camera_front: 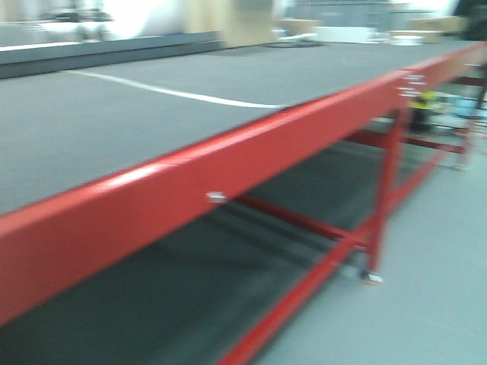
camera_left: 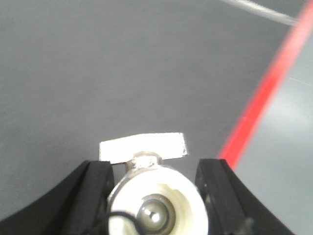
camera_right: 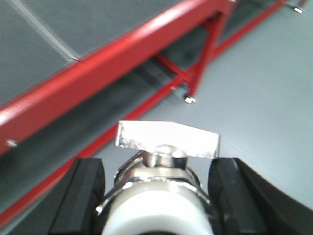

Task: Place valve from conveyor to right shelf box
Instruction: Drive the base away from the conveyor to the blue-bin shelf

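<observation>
wrist-mounted views: one valve (camera_left: 156, 213) clamped over the conveyor (camera_left: 98, 73), a second valve (camera_right: 161, 205) clamped off its edge.
the left gripper (camera_left: 155, 196) has its black fingers (camera_left: 90, 196) closed on the valve's round white end, the flat metal handle (camera_left: 143, 146) pointing away, with dark grey belt below and the red rail (camera_left: 264, 98) to the right. the right gripper (camera_right: 159, 196) is closed the same way on the second valve, held over the grey floor (camera_right: 264, 98) beside the conveyor's red legs (camera_right: 208, 54). the front-facing view is blurred: a white line (camera_front: 175, 93) crosses the belt, and small metal bolts show on the rail.
</observation>
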`<state>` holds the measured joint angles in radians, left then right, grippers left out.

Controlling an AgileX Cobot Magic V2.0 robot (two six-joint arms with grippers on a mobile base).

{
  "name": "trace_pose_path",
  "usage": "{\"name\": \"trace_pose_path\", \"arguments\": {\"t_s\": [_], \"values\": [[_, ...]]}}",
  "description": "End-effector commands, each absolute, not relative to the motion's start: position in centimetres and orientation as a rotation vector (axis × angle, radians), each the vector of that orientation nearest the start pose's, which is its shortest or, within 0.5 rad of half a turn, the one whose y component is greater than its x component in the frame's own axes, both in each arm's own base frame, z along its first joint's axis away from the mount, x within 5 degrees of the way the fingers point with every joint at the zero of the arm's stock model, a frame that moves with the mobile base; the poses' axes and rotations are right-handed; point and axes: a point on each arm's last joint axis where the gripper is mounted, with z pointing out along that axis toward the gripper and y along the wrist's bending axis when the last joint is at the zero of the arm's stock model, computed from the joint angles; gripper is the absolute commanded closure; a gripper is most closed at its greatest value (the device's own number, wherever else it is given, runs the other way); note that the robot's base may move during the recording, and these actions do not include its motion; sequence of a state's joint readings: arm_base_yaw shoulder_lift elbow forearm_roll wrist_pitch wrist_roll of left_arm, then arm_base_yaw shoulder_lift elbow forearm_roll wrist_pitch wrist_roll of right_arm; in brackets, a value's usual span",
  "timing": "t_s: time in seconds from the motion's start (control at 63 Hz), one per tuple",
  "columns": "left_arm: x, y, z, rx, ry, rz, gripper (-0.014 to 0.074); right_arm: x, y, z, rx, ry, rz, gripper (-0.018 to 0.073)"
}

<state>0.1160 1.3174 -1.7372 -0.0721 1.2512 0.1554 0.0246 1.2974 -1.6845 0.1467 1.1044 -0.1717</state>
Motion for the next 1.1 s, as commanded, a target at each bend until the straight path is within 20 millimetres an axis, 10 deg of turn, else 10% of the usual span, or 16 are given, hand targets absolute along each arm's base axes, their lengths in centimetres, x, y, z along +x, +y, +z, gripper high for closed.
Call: {"name": "trace_pose_path", "arguments": {"t_s": [0.0, 1.079], "values": [[23.88, 2.03, 49.27, 0.045, 2.261, 0.033, 0.0707, 24.46, 1.59, 49.85, -0.205, 2.092, 0.076, 0.0713], [23.88, 2.04, 49.27, 0.045, 2.262, 0.035, 0.0707, 24.46, 1.59, 49.85, -0.205, 2.092, 0.076, 0.0713]]}}
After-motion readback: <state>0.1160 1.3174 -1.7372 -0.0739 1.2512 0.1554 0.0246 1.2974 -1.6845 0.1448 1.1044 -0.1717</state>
